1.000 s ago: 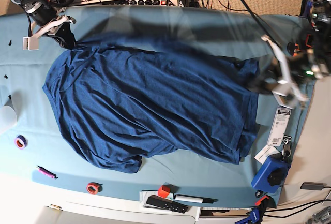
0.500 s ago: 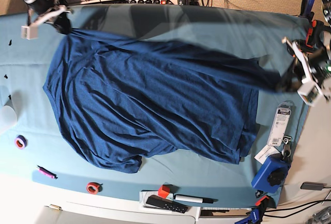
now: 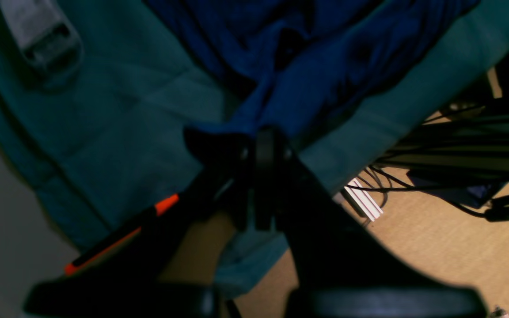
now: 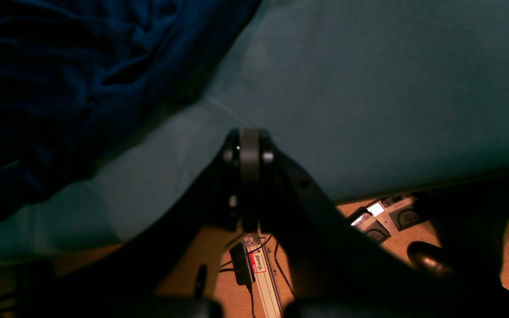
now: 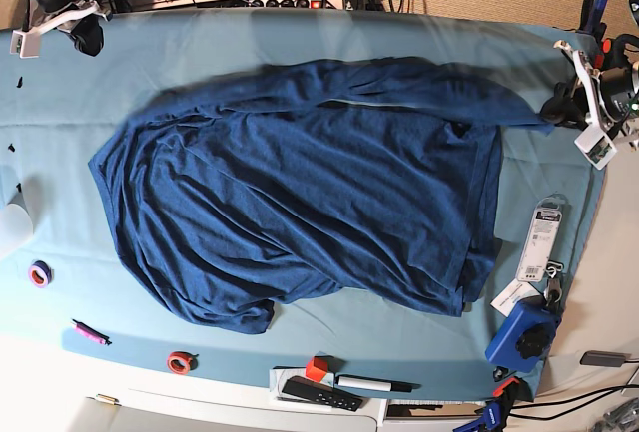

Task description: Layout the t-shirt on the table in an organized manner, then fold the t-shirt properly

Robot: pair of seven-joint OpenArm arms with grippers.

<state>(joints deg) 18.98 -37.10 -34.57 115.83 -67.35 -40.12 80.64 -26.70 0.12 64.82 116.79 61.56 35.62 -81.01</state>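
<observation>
The right claw [image 4: 245,141], now pressed together empty, has dropped the shirt [image 5: 300,203]; the left claw [image 3: 265,141] still pinches its corner, so spreading continues

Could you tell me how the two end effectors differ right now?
The left end effector is shut on a corner of the dark navy fabric t-shirt, pulled toward the table's edge; the right end effector is shut on nothing, over bare light teal table cloth. Both have closed jaws.
</observation>
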